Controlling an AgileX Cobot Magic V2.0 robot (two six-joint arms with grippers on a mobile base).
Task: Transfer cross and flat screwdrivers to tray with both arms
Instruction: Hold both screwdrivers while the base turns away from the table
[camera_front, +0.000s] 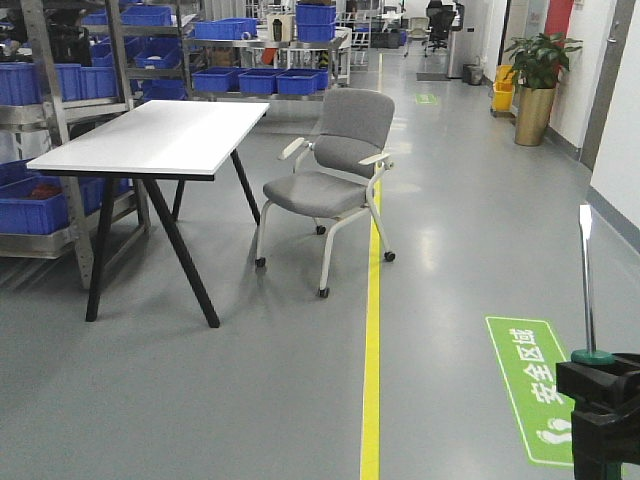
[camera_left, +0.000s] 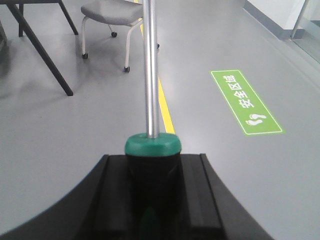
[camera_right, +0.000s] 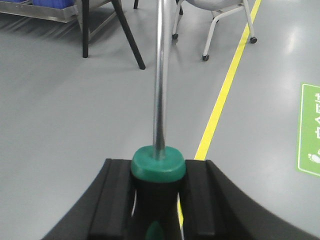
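Left hand (camera_left: 152, 167): we log it clenched on the black handle of the first screwdriver (camera_left: 151, 85), with fingers (camera_left: 112, 195) on either side.
First screwdriver: its green collar sits just past the fingers. The grey shaft runs straight out and leaves the top edge of the left wrist view, so we cannot see its tip.
Right hand (camera_right: 157, 172): we log it clenched the same way, grasping the handle of the second screwdriver (camera_right: 160, 85).
Second screwdriver: its green collar is just beyond the fingers. The shaft leaves the top edge of the right wrist view, and the tip is out of sight.
Front view item: a flat-tipped screwdriver (camera_front: 587, 290) stands upright at the lower right, its green collar at the top of a black hand (camera_front: 597, 378). This hand belongs to the right arm.
Position of tools: we find each one held in the air over the grey floor (camera_front: 200, 400).
White table (camera_front: 160, 135): it has black legs and stands left of centre in the front view.
Grey chair (camera_front: 335, 170): it stands on casters, just beside the table's right edge.
Yellow line (camera_front: 372, 350): it runs along the floor past the chair's right legs.
Green sign (camera_front: 525, 385): it lies on the floor right of the line, with white characters and footprints.
Blue bins (camera_front: 40, 205): they sit on metal shelves behind and left of the table.
Potted plant (camera_front: 538, 60): it stands at the far right by the wall.
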